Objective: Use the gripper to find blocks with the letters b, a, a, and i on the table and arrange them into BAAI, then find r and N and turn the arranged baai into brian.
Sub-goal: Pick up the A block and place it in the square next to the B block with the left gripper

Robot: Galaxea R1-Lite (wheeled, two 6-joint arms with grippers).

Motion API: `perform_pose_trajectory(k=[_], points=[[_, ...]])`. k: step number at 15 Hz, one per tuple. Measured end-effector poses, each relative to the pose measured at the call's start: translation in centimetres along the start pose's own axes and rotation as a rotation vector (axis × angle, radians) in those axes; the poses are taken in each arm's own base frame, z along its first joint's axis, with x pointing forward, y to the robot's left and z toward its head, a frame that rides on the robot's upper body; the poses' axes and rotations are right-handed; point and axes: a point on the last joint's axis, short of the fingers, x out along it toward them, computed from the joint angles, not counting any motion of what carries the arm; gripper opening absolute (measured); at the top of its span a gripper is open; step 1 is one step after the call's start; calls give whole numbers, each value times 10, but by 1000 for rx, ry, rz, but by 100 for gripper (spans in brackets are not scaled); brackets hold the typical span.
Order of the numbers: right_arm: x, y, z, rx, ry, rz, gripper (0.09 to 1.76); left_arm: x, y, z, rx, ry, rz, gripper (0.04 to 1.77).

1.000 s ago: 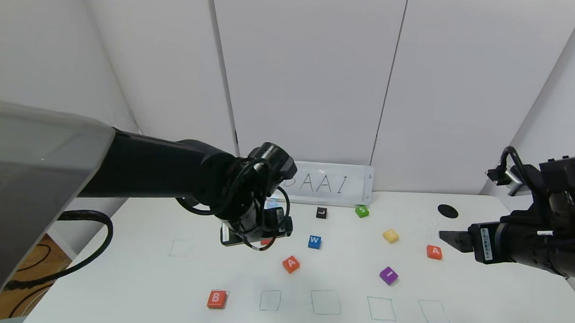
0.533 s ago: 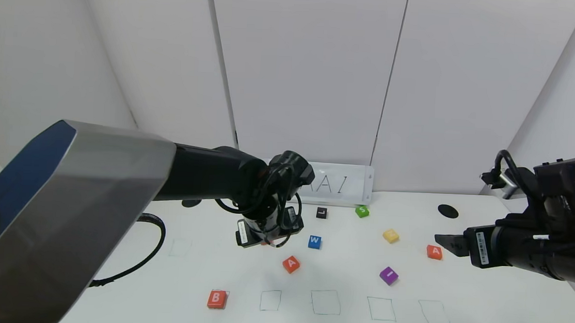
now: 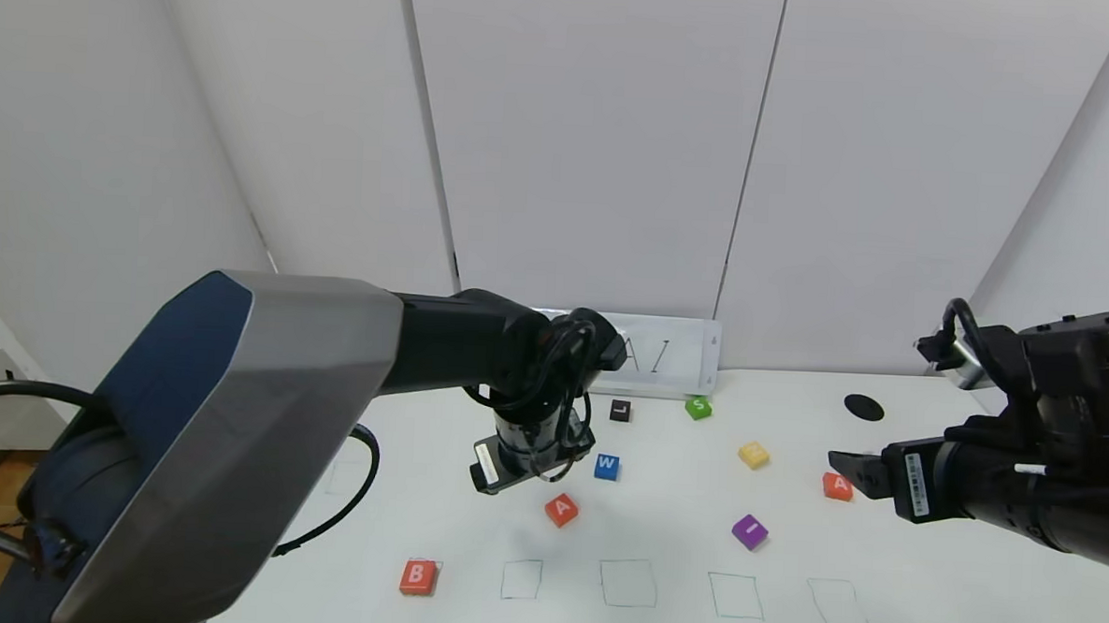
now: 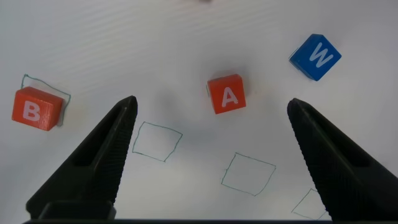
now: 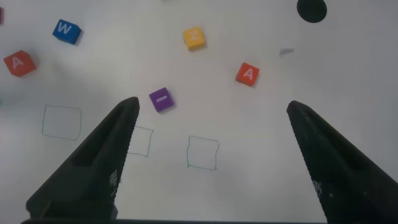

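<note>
Bright, even light falls from overhead, and the white desk (image 3: 926, 590) shows no glare. Shadows are faint and soft: a pale smudge beside the A block (image 4: 226, 94), thin dark edges under the other blocks. The head view bends at its edges, the wall seams leaning outward. In both wrist views the dark fingers (image 4: 93, 168) loom close and slightly soft, while the letters stay readable.
</note>
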Motion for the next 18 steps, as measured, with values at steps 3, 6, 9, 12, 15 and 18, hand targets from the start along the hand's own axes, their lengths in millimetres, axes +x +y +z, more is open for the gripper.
perform_pose_trajectory(k=[3,6,9,12,15,18], points=[[-1,0,0,0,-2,1,171,5,-9,-11,-41,13,-7,172],[-2,0,0,0,-4,4,171,11,-11,-15,-91,7,3,172],[-3,0,0,-1,-7,7,171,18,-12,-18,-128,10,16,172],[-3,1,0,-2,-5,8,171,29,-12,-22,-180,-7,48,172],[-3,4,-2,-11,-2,17,171,35,-12,-25,-209,-7,60,172],[-3,5,-4,-16,1,22,171,37,-14,-27,-213,-10,53,172]])
